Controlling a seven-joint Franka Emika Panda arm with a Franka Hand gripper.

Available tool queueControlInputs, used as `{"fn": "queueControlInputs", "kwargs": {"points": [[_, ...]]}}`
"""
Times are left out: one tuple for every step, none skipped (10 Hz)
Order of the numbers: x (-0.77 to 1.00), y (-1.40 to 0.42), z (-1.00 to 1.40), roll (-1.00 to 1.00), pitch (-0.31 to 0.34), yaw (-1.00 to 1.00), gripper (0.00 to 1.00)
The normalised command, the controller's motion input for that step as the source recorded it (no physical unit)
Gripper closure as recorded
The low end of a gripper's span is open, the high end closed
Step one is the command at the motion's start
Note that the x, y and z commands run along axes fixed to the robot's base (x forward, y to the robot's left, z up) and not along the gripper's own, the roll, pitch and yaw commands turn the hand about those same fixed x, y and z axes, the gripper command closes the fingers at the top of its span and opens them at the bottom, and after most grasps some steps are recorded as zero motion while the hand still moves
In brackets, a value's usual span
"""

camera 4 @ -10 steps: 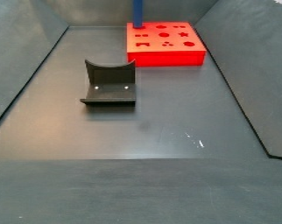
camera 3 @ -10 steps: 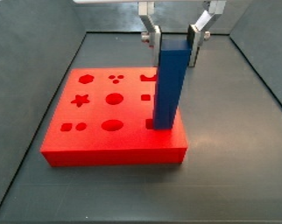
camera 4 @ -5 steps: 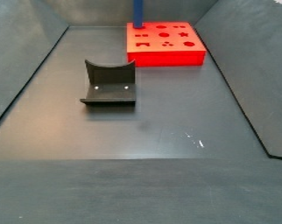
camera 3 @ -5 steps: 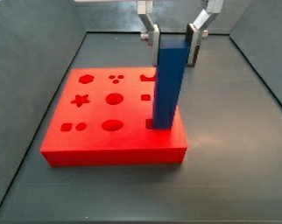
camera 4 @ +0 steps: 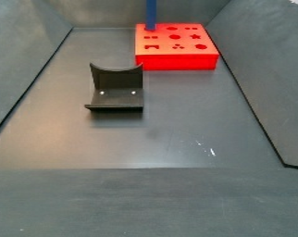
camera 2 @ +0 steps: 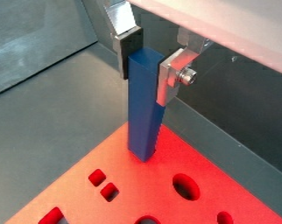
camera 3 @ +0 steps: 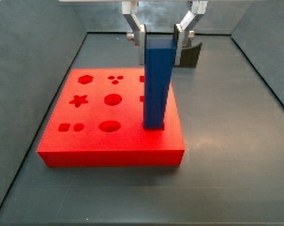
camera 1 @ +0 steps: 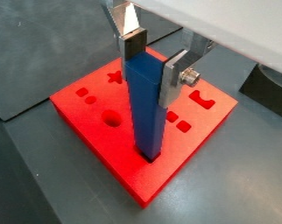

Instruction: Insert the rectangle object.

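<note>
Claw grasps the upright rectangle object by its top, lower end in the red block mid-frame; should push straight down, no tilt, then release.

1. You see the gripper above the red block, with a silver finger on each side of the rectangle object.
2. The blue bar stands upright between the fingers, its top end at their dark pads.
3. Its lower end meets the block's top face near one edge.
4. Shaped holes lie beside the bar.
</note>
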Motion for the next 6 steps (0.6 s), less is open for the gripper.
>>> {"fn": "queueControlInputs", "kwargs": {"points": [[0.00,-0.09,-0.12,-0.06,-0.011,0.00,1.00],[0.02,-0.20,-0.14,-0.04,-0.007,0.00,1.00],[0.12,-0.24,-0.13,-0.03,0.000,-0.07,1.00],[0.15,-0.20,-0.17,0.00,0.000,-0.21,1.00],[0.14,-0.07,-0.23,-0.02,-0.001,-0.31,1.00],[0.06,0.00,-0.33,-0.17,-0.031,-0.27,1.00]]}}
